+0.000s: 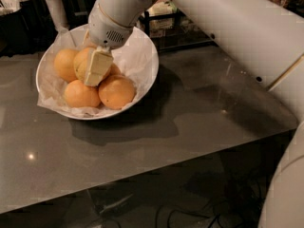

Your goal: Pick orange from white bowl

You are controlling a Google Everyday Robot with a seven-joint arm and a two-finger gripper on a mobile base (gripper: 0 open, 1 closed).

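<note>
The white bowl [155, 70], lined with crinkled white paper, stands at the back left of the dark counter. It holds several oranges. The dull yellow-orange one with a greenish tinge [80, 63] lies at the bowl's middle, on top of the others. My gripper [90, 69] reaches down into the bowl from the upper right. It is shut on this orange: one cream finger [98, 68] lies against the orange's right side, and the other is hidden behind the fruit.
Brighter oranges lie around the held one: at the left [64, 63], front left [80, 94] and front right [116, 91]. My white arm [228, 27] spans the upper right. A dark rack with items [164, 13] stands behind the bowl. The counter's front edge [142, 175] runs below.
</note>
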